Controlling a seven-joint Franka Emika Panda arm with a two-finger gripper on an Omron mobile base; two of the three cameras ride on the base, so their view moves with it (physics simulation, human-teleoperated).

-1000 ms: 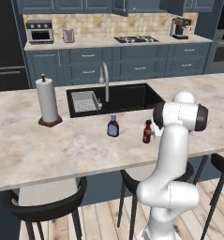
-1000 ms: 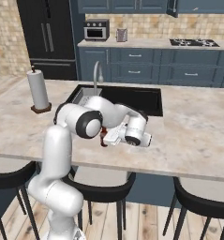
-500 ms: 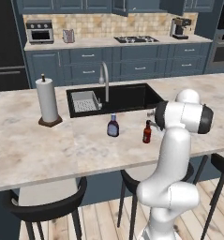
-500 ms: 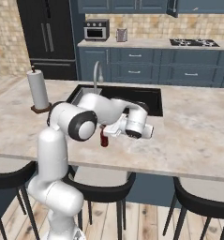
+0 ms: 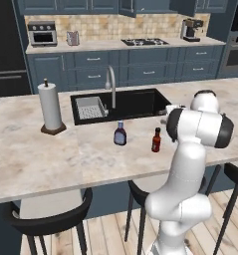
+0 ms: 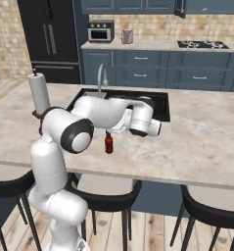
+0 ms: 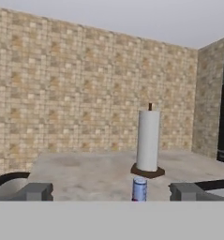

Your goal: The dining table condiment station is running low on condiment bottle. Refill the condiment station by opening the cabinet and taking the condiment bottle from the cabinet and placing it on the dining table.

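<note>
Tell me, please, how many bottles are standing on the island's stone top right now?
2: the condiment bottle near the front edge by the arm, and a squatter dark bottle beside it, just before the sink. The arm could hide others.

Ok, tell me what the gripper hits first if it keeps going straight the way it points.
Probably the squat pale-capped bottle, right of centre between the open gripper's fingertips; the paper towel roll stands behind it. Depth is unclear.

A paper towel roll [image 7: 148, 140] stands beyond a pale-capped bottle [image 7: 139, 188].
</note>
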